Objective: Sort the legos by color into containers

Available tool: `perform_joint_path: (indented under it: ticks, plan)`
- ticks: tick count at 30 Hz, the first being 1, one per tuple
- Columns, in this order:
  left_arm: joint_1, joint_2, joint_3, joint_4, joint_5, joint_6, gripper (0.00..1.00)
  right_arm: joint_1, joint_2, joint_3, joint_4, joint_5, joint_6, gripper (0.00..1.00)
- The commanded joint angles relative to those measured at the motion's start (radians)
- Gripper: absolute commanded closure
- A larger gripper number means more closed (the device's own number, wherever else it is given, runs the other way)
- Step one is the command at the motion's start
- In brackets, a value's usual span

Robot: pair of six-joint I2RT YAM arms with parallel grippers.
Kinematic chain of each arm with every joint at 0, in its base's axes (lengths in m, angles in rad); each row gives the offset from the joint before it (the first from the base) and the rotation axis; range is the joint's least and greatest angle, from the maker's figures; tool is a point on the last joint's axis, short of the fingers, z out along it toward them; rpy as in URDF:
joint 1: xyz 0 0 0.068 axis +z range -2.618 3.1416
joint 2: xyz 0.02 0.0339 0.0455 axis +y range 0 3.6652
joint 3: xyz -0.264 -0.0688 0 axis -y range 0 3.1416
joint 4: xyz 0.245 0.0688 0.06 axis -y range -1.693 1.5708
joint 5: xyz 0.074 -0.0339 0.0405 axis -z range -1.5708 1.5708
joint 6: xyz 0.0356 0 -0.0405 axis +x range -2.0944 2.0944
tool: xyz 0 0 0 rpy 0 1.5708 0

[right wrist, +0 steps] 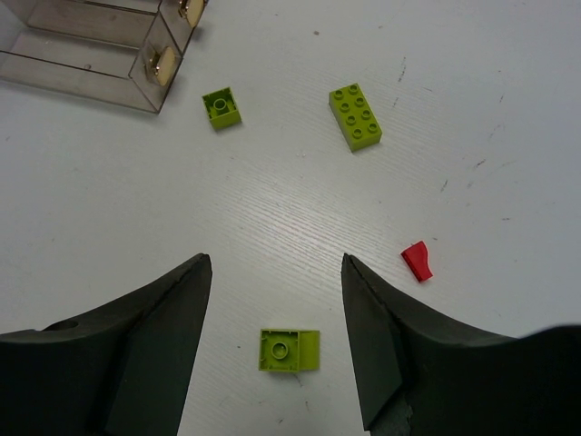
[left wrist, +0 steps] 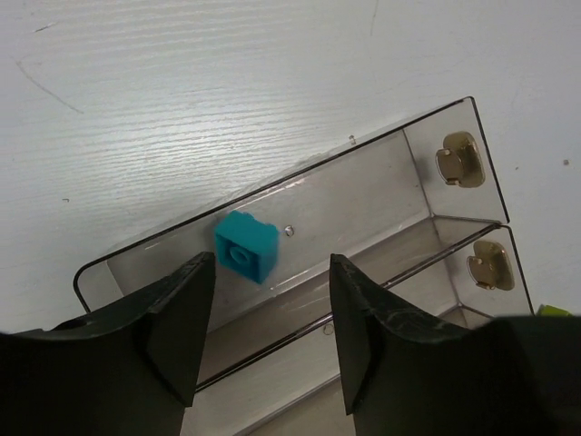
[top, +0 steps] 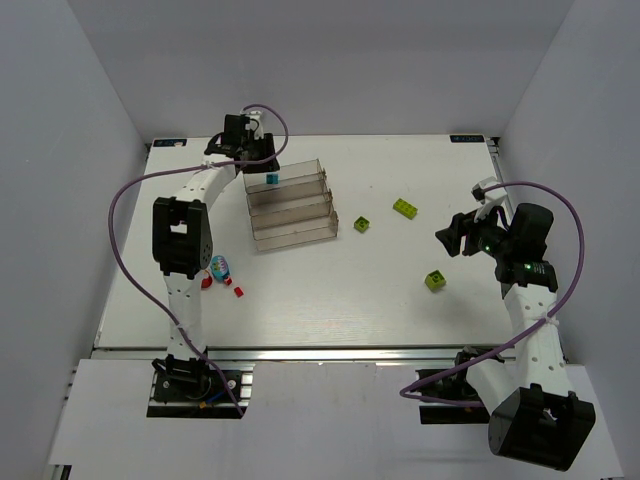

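hanging parted, empty left fingers (left wrist: 177,327) frame a cyan brick (left wrist: 245,247) tilted in far trough (left wrist: 363,186).

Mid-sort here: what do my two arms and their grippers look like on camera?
The left arm and right arm both have white links joined by black joint housings, each trailed by a looping purple cable. The left gripper and right gripper have plain black, wedge-shaped fingers. Small green lights glow on the right arm's wrist.

A white wood-grain table (top: 300,320) sits enclosed by 3 plain pale walls (top: 320,60).
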State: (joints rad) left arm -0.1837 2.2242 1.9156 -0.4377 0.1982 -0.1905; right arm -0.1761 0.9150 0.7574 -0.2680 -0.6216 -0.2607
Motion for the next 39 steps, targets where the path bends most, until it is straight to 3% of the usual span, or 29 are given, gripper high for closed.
perform_joint_path:
  ticks: [1,3,6,8,9,10,12,13,14,15,18,20,21,22,24,26,29,32,35,36,39]
  plan:
    - [-0.003,-0.014,0.045,-0.013,-0.025,0.000,0.36,0.001,-0.010,0.036,0.012,-0.021,0.006,0.35]
    - [-0.003,-0.017,0.049,-0.016,-0.028,0.000,0.30,0.000,-0.011,0.034,0.009,-0.026,0.005,0.34]
    - [-0.003,-0.037,0.046,-0.018,-0.022,-0.015,0.29,0.001,-0.014,0.033,0.001,-0.044,-0.011,0.33]
    - [-0.003,-0.064,0.027,-0.016,-0.011,-0.030,0.38,0.003,-0.018,0.014,0.001,-0.107,-0.054,0.33]
    - [-0.003,-0.117,0.004,0.000,0.015,-0.058,0.44,0.006,-0.018,0.002,0.006,-0.156,-0.086,0.33]
    - [0.006,-0.158,-0.027,0.016,0.030,-0.076,0.70,0.015,-0.013,-0.013,0.006,-0.278,-0.125,0.36]
    - [0.018,-0.297,-0.169,0.071,0.076,-0.130,0.99,0.042,0.002,-0.032,-0.035,-0.398,-0.300,0.46]
    - [0.027,-0.352,-0.234,0.091,0.081,-0.145,1.00,0.067,0.008,-0.023,-0.063,-0.518,-0.355,0.48]
    - [0.027,-0.412,-0.373,0.121,0.076,-0.153,1.00,0.094,0.040,-0.006,-0.133,-0.570,-0.485,0.52]
    - [0.027,-0.473,-0.436,0.160,0.060,-0.156,1.00,0.114,0.065,0.035,-0.146,-0.593,-0.508,0.54]
    - [0.050,-0.690,-0.635,0.153,-0.020,-0.180,0.97,0.292,0.152,0.086,-0.059,-0.463,-0.431,0.56]
    - [0.064,-0.825,-0.705,0.114,-0.112,-0.202,0.76,0.430,0.211,0.126,0.011,-0.339,-0.382,0.53]
    - [0.075,-0.856,-0.754,0.058,-0.135,-0.216,0.50,0.458,0.232,0.138,0.036,-0.307,-0.300,0.51]
    - [0.075,-0.880,-0.773,0.025,-0.172,-0.224,0.37,0.505,0.273,0.161,0.053,-0.258,-0.254,0.45]
    - [0.075,-0.916,-0.796,-0.108,-0.218,-0.257,0.27,0.556,0.304,0.177,0.131,-0.202,-0.140,0.41]
    - [0.075,-0.907,-0.803,-0.201,-0.291,-0.276,0.25,0.569,0.320,0.177,0.174,-0.123,-0.032,0.28]
    - [0.075,-0.893,-0.811,-0.355,-0.405,-0.354,0.25,0.573,0.314,0.200,0.162,0.020,0.035,0.21]
    - [0.075,-0.928,-0.886,-0.333,-0.376,-0.386,0.26,0.572,0.298,0.201,0.174,0.075,0.092,0.20]
    - [0.075,-0.934,-0.917,-0.346,-0.393,-0.423,0.31,0.569,0.292,0.191,0.194,0.158,0.130,0.41]
    - [0.075,-0.914,-0.920,-0.348,-0.417,-0.437,0.32,0.569,0.292,0.185,0.196,0.189,0.132,0.57]
    - [0.075,-0.878,-0.948,-0.320,-0.421,-0.429,0.39,0.557,0.286,0.175,0.190,0.227,0.136,0.67]
